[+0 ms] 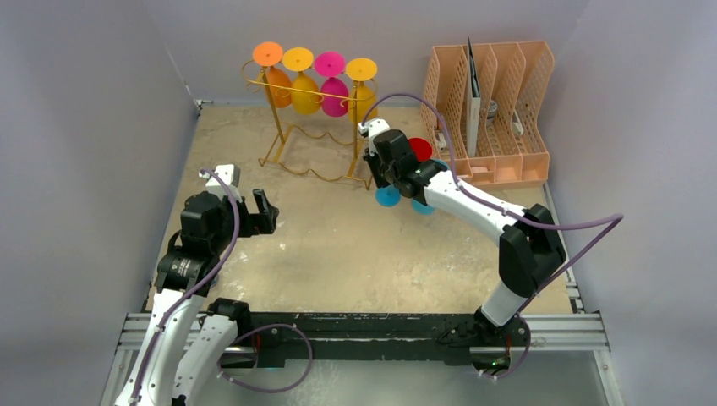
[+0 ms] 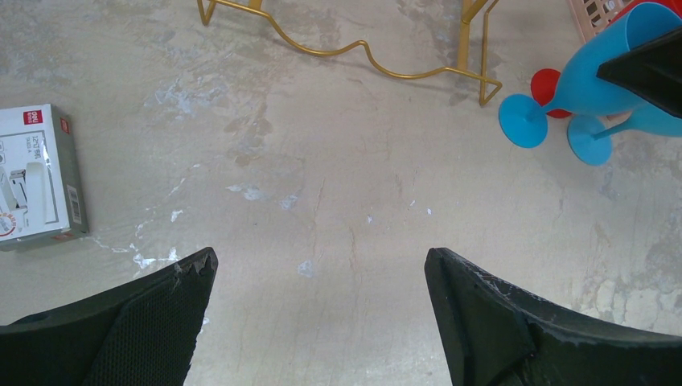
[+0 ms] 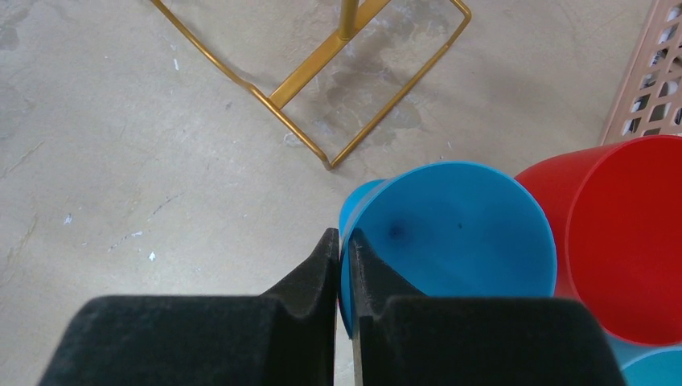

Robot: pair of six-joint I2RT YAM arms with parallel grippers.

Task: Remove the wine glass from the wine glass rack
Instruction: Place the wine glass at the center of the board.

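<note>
The gold wine glass rack stands at the back with several wine glasses hanging upside down from it: orange, yellow, magenta and another yellow. To its right, my right gripper is shut on the rim of a blue wine glass, one finger inside the bowl and one outside. The blue glass is tilted, its foot low by the table. My left gripper is open over bare table, holding nothing.
A red glass and a second blue glass stand right beside the held one. A peach lattice organiser is at the back right. A white box lies left of the left gripper. The rack's wire base is just ahead of the right gripper.
</note>
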